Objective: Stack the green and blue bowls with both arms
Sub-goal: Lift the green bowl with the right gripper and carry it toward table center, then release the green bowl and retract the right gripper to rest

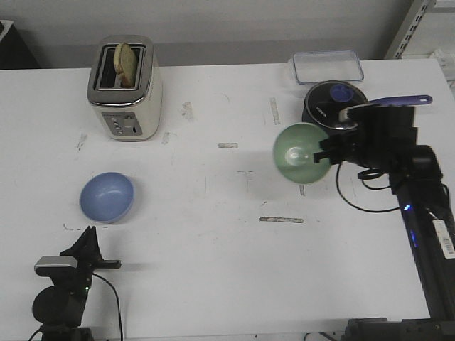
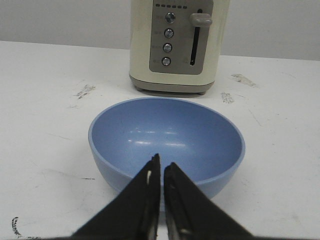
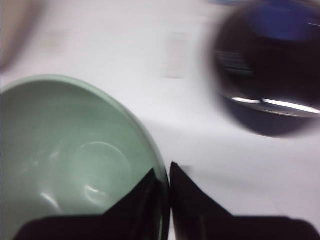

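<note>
Green bowl (image 1: 301, 153) pinched by its rim in the right hand (image 1: 328, 150), lifted and tipped so the inside faces the camera, just in front of the dark saucepan (image 1: 334, 105). Right hand clamped thin on the wall, one finger inside, one outside, as seen in the right wrist view (image 3: 162, 187). Blue bowl (image 1: 106, 197) upright on the worktop (image 1: 213, 241), well to the saucepan's left and nearer the robot, in front of the toaster (image 1: 125, 89). Left hand (image 2: 161, 175) low and just short of the blue bowl's near rim, fingers pressed almost together, holding nothing.

Likely light, stiff and thin-walled, probably plastic or melamine; smooth glossy skin, so apt to slip or swing in a narrow pinch. Rim the only sensible hold, wall between the fingers. Equal sizes, so nesting should be snug; best lowered level and centred. Hardly fragile, though liable to skate across the worktop if nudged.

No brand or writing readable on either bowl. Pale mark on the saucepan too blurred to read; toaster buttons unlabelled at this size.
</note>
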